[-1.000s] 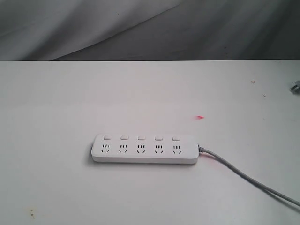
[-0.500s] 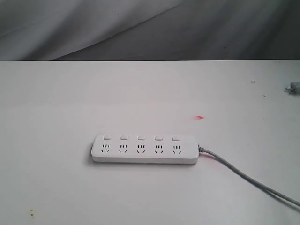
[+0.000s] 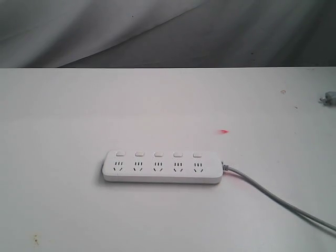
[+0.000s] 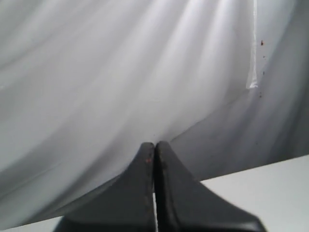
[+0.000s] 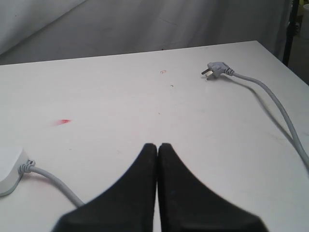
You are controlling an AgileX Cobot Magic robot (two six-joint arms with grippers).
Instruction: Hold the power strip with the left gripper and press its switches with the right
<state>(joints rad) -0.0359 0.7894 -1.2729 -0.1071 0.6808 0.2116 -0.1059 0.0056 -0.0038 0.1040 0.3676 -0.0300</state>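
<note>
The white power strip (image 3: 161, 167) lies flat on the white table (image 3: 79, 115), its row of switches (image 3: 158, 154) along its far edge and its grey cord (image 3: 278, 199) running off to the right. Neither arm shows in the exterior view. My left gripper (image 4: 155, 145) is shut on nothing and faces the grey backdrop, with no strip in its view. My right gripper (image 5: 158, 146) is shut on nothing above the table; one end of the power strip (image 5: 8, 169) and the cord (image 5: 53, 182) lie to one side of it.
A small red mark (image 3: 224, 131) sits on the table behind the strip. The cord's grey plug (image 5: 218, 68) lies near the table's far right corner, also at the exterior view's right edge (image 3: 328, 97). A grey cloth backdrop (image 3: 168, 31) hangs behind the table.
The plug at the right edge of the exterior view has shifted slightly left. The power strip has not moved.
</note>
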